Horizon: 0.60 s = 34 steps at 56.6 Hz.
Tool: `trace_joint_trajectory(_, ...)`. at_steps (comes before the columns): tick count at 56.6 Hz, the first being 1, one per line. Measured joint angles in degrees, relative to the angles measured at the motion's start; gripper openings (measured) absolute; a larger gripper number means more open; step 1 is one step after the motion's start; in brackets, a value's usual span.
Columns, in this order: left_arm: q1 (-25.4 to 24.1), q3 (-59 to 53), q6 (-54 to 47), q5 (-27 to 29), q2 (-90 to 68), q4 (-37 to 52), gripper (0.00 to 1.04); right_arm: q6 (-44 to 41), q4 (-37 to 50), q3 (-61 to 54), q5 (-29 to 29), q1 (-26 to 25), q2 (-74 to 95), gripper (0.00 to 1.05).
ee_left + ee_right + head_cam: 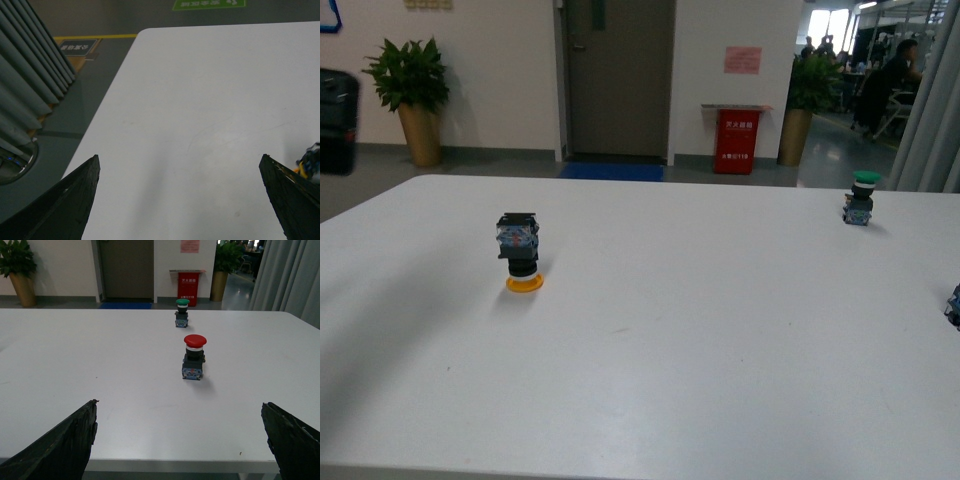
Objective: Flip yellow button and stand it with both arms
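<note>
Item 1, yellow button (520, 252): stands inverted on the white table (700, 350), left of centre in the front view; the yellow-orange cap lies flat against the tabletop, black collar above it, boxy black-blue contact block uppermost; upright, not tilted; nothing touches it

Item 2, left gripper (179, 159): jaws spread wide, nothing between them; both black fingers (70, 205) enter from the lower corners of the left wrist view, above bare table close to a rounded table corner; a small blue-and-yellow fragment (311, 162) shows at the frame edge just beside one finger, too cropped to identify

Item 3, right gripper (179, 404): jaws likewise spread apart and holding nothing; it hangs near the table's near edge, facing along the tabletop

Item 4, green button (860, 198): upright, green cap on top, near the far right of the table, well apart from the yellow button; also seen in the right wrist view (182, 312), beyond the red one

Item 5, red button (194, 357): upright, red cap uppermost, on the table ahead of the right gripper, between it and the green button

Item 6, dark-blue object (954, 305): cut off by the right edge of the front view; cannot tell what it is

Surroundings: grey door (620, 75), potted plant (412, 95), red bin (736, 140) beyond the table
</note>
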State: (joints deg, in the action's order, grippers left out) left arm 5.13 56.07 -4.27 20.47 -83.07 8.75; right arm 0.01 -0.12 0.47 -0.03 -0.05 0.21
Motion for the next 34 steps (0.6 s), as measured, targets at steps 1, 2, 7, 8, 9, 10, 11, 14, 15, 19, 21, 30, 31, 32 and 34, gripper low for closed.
trace_joint_trajectory(1, 0.9, 2.6, 0.6, 0.5, -2.0, -1.5, 0.99, 0.0, 0.0, 0.0, 0.0, 0.0, 0.0, 0.98)
trace_joint_trajectory(2, 1.3, 3.5, 0.8, 0.7, -2.7, -2.0, 0.99, 0.0, 0.0, 0.0, 0.0, 0.0, 0.0, 0.98)
trace_joint_trajectory(7, 3.7, 9.5, 3.5, 2.3, -7.5, -6.3, 0.99, 0.0, 0.0, 0.0, 0.0, 0.0, 0.0, 0.98)
trace_joint_trajectory(8, 4.3, 10.9, 4.2, 2.8, -8.7, -7.2, 0.99, 0.0, 0.0, 0.0, 0.0, 0.0, 0.0, 0.98)
trace_joint_trajectory(9, 4.6, 11.5, 4.8, 3.1, -9.2, -7.7, 0.99, 0.0, 0.0, 0.0, 0.0, 0.0, 0.0, 0.98)
trace_joint_trajectory(10, 5.2, 12.7, 5.3, 3.5, -10.3, -8.6, 0.99, 0.0, 0.0, 0.0, 0.0, 0.0, 0.0, 0.98)
trace_joint_trajectory(11, 5.4, 13.3, 5.8, 3.9, -10.9, -9.0, 0.99, 0.0, 0.0, 0.0, 0.0, 0.0, 0.0, 0.98)
trace_joint_trajectory(14, 7.5, 17.4, 9.2, 5.9, -15.1, -12.6, 0.99, 0.0, 0.0, 0.0, 0.0, 0.0, 0.0, 0.98)
trace_joint_trajectory(15, 8.0, 18.2, 10.2, 6.4, -16.0, -13.3, 0.99, 0.0, 0.0, 0.0, 0.0, 0.0, 0.0, 0.98)
trace_joint_trajectory(19, 9.4, 20.2, 12.4, 7.1, -18.9, -15.1, 0.99, 0.0, 0.0, 0.0, 0.0, 0.0, 0.0, 0.98)
trace_joint_trajectory(21, 9.9, 20.8, 13.4, 7.7, -19.8, -15.7, 0.99, 0.0, 0.0, 0.0, 0.0, 0.0, 0.0, 0.98)
trace_joint_trajectory(30, 11.6, 24.3, 15.9, 8.0, -24.1, -17.2, 0.99, 0.0, 0.0, 0.0, 0.0, 0.0, 0.0, 0.98)
trace_joint_trajectory(31, 11.7, 24.6, 16.0, 7.9, -24.3, -17.2, 0.99, 0.0, 0.0, 0.0, 0.0, 0.0, 0.0, 0.98)
trace_joint_trajectory(32, 11.8, 25.0, 16.2, 7.9, -24.8, -17.4, 0.99, 0.0, 0.0, 0.0, 0.0, 0.0, 0.0, 0.98)
trace_joint_trajectory(34, 11.9, 25.7, 16.4, 7.7, -25.3, -17.6, 0.99, 0.0, 0.0, 0.0, 0.0, 0.0, 0.0, 0.98)
